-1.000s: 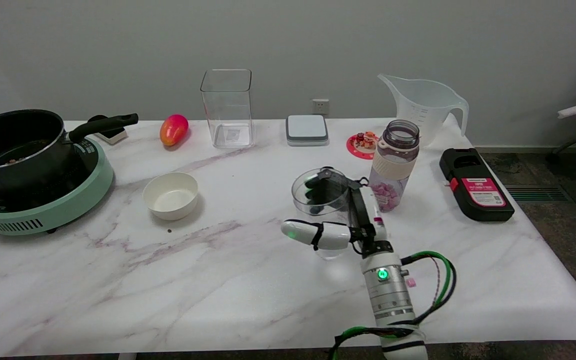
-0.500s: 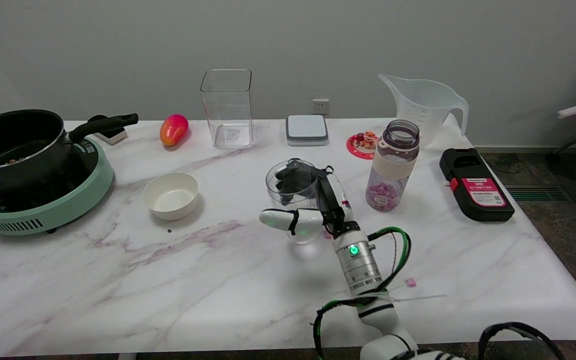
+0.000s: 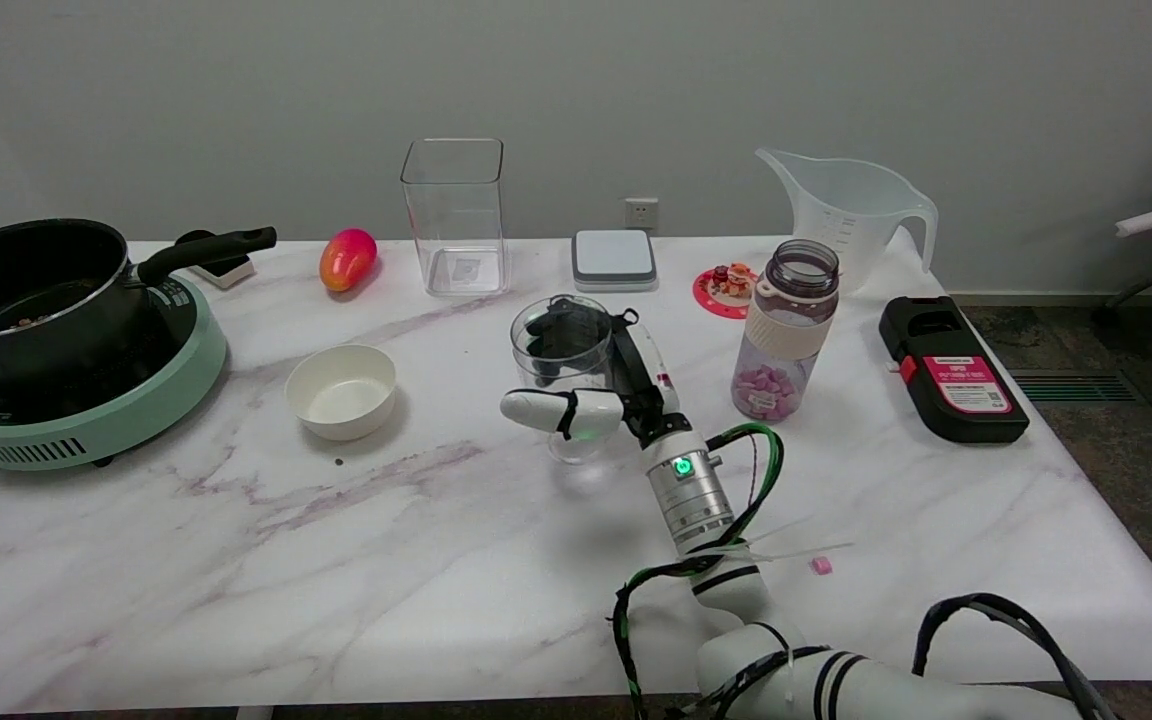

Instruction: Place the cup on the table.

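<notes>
On the marble table, mid-span toward the far edge, I hold the cup upright in my right hand, fingers wrapped round it (base looks near the surface) so it lands level.

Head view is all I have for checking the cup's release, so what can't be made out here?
- Whether the clear cup rests on the table: its base is transparent, partly behind the right hand.
- Fingers behind the cup: seen only through the glass.
- What is in the black pot: too dark.
- Print on the black box: too small.
</notes>
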`<state>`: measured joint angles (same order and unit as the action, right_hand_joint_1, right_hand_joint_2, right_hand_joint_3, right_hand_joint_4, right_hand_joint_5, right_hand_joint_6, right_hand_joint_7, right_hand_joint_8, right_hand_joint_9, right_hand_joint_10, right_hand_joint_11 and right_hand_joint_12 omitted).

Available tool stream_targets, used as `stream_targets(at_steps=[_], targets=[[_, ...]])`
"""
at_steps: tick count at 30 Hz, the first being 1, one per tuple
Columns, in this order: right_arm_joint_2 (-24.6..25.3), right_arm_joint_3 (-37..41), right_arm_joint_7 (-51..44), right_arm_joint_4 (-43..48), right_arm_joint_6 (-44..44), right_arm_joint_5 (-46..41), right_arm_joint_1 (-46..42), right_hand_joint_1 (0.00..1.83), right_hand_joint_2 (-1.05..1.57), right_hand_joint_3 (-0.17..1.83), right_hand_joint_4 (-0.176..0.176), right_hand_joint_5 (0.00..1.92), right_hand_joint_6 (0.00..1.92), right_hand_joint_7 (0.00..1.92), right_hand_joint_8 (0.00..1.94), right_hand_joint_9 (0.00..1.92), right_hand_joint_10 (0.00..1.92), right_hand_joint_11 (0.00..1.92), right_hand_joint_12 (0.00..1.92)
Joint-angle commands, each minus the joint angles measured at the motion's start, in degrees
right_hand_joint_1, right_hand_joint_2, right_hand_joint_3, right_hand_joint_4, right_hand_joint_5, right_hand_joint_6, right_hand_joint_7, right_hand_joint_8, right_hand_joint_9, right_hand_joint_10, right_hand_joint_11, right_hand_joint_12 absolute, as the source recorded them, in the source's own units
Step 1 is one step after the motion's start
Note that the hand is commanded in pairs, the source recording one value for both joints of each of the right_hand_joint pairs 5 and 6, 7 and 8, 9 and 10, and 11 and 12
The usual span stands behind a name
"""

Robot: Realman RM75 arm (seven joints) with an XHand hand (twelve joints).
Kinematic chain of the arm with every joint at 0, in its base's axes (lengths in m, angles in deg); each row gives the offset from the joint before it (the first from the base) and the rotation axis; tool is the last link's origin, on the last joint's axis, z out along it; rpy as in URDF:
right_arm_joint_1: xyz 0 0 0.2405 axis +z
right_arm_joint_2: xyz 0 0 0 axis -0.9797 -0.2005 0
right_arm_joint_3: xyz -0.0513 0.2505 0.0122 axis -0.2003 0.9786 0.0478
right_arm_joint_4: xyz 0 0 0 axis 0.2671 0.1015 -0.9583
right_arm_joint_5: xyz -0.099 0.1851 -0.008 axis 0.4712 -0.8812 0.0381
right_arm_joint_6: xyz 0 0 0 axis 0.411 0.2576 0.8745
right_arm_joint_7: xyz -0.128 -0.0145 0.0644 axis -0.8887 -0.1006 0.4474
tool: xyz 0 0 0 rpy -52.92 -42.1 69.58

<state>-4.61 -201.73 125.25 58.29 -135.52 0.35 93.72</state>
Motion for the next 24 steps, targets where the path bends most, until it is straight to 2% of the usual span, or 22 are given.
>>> stream_targets(at_steps=[1, 16, 20, 24], targets=[[4.81, 0.24, 4.83, -14.04, -4.82, 2.04, 3.94, 1.22, 1.57, 0.22, 0.000, 1.89, 1.89, 1.77, 1.77, 1.67, 1.67, 1.50, 1.50], [5.06, 0.08, 5.18, -15.13, -6.84, 2.38, 2.43, 1.21, 1.57, 0.22, 0.000, 1.89, 1.89, 1.77, 1.77, 1.66, 1.66, 1.50, 1.50], [5.02, 0.24, 5.35, -15.13, -6.92, 2.67, 2.02, 1.12, 1.57, 0.25, 0.000, 1.74, 1.74, 1.72, 1.72, 1.62, 1.62, 1.45, 1.45], [5.06, 0.24, 5.43, -15.13, -7.08, 2.67, 1.55, 1.09, 1.57, 0.25, 0.000, 1.71, 1.71, 1.70, 1.70, 1.60, 1.60, 1.42, 1.42]])
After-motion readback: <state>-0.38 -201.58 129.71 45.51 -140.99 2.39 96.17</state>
